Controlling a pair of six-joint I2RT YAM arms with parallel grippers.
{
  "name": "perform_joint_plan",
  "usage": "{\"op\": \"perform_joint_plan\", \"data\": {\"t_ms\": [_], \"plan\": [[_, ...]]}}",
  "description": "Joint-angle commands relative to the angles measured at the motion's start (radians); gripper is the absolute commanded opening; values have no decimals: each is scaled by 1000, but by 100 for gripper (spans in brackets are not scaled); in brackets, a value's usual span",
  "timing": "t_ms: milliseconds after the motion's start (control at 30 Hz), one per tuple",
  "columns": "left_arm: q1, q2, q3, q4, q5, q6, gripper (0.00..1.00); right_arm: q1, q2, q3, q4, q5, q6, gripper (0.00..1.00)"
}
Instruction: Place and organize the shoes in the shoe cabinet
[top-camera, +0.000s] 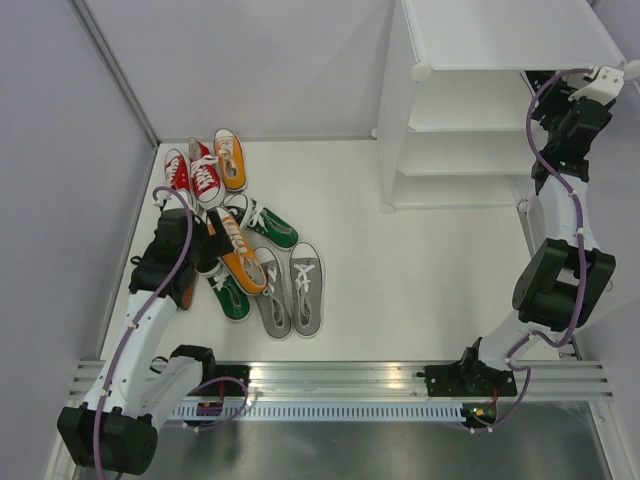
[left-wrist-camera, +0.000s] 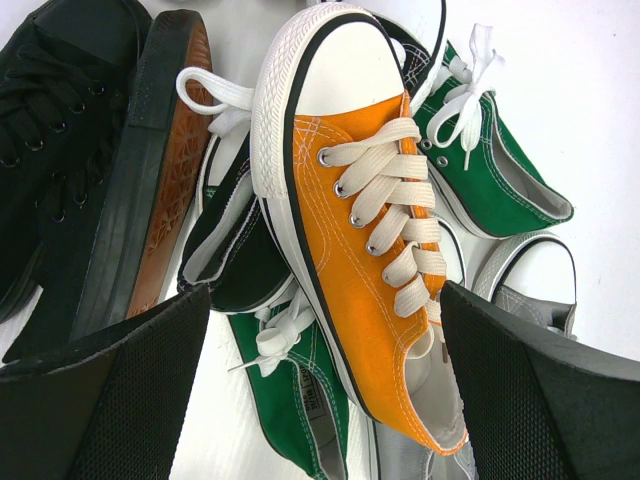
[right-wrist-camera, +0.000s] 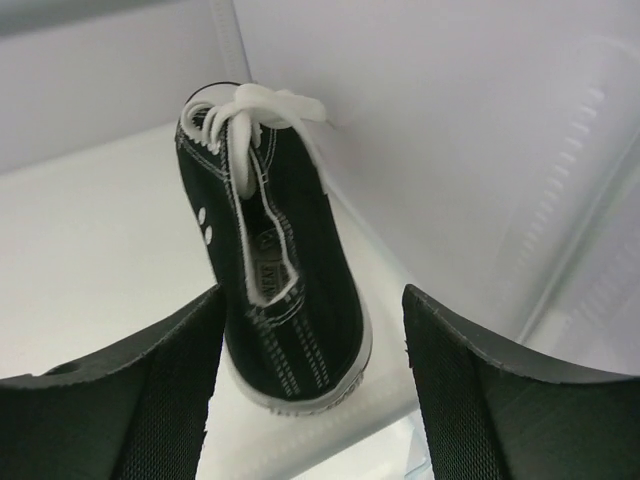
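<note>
R gripper (right-wrist-camera: 312, 300) is sitting spread either side of black shoe (right-wrist-camera: 285, 260) on cabinet shelf (right-wrist-camera: 100, 220), so pull straight back w/o nudging heel; L gripper (left-wrist-camera: 325, 295) is hovering spread over orange shoe (left-wrist-camera: 350, 200) atop pile (top-camera: 285, 290).

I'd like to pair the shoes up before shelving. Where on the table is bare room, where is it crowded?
Bare: the white table between the grey canvas sneakers and the tall white plastic shoe cabinet. Crowded: the left, with the heap of red, orange, green and black sneakers.
</note>
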Motion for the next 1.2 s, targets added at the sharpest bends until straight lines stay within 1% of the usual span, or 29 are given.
{"op": "perform_joint_plan", "data": {"t_ms": [0,133,233,367,500,667,800,900,967,1000,1033,1167], "plan": [[4,-11,-6,23,-5,32,98,13,-74,-42,44,23,52,75],[4,-13,-6,24,-2,31,98,17,-79,-57,27,28,81,72],[4,-13,-6,24,0,31,98,19,-62,-57,33,14,88,68],[4,-8,-6,24,-2,31,98,20,-16,-4,18,-24,82,60],[4,-8,-6,23,-5,32,98,22,35,91,7,-44,76,60],[4,-8,-4,24,-6,32,98,22,93,211,-53,-50,72,60],[4,-7,-4,24,-6,32,98,22,106,222,-74,-47,81,61],[4,-8,-4,24,-9,31,98,22,58,176,-73,-24,102,65],[4,-8,-4,24,-9,31,98,27,24,139,-102,12,115,73],[4,-8,-4,23,-11,31,98,31,-17,125,-117,22,119,76],[4,-7,-3,24,-11,29,98,33,-41,110,-157,38,131,81],[4,-7,-4,23,-15,25,98,59,-184,-26,-272,118,199,90]]}}
